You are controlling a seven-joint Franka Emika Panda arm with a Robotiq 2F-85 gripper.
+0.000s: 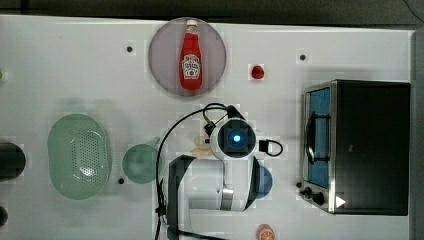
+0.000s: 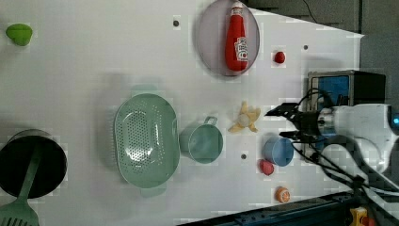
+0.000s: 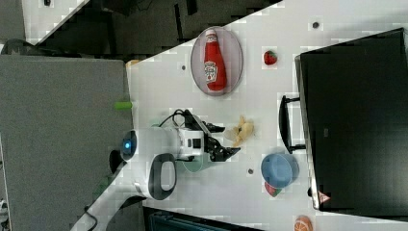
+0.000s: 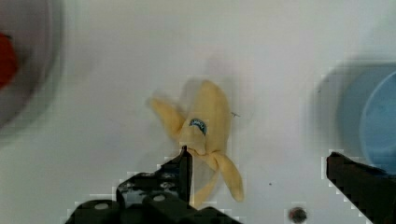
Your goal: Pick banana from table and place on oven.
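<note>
**Reaching for the banana, jaws wide, nothing held yet**

Still in the approach step, by the look of it: banana (image 4: pixel 205 126) lying on the table (image 1: pixel 60 65), not lifted, oven (image 1: pixel 372 145) top bare. In the top view, just left of centre frame, half hidden under the wrist; in the left view, right of centre, flaps splayed, well apart from the oven at the right edge; in the right view, centre frame, just beside the fingertips.

Gripper (image 4: pixel 261 163) spread close to its widest, empty. In the wrist view, one dark finger (image 4: pixel 184 168) at lower centre, overlapping the peel in the picture, the other at lower right near the blue cup (image 4: pixel 373 116); no contact with the peel yet. Fruit off towards one finger rather than centred between the two.

Next, probably: shift to centre the jaws over the body, descend to the tabletop, close gently on the soft fruit. Then lift clear and carry right in the top view, minding the blue cup close by.
</note>
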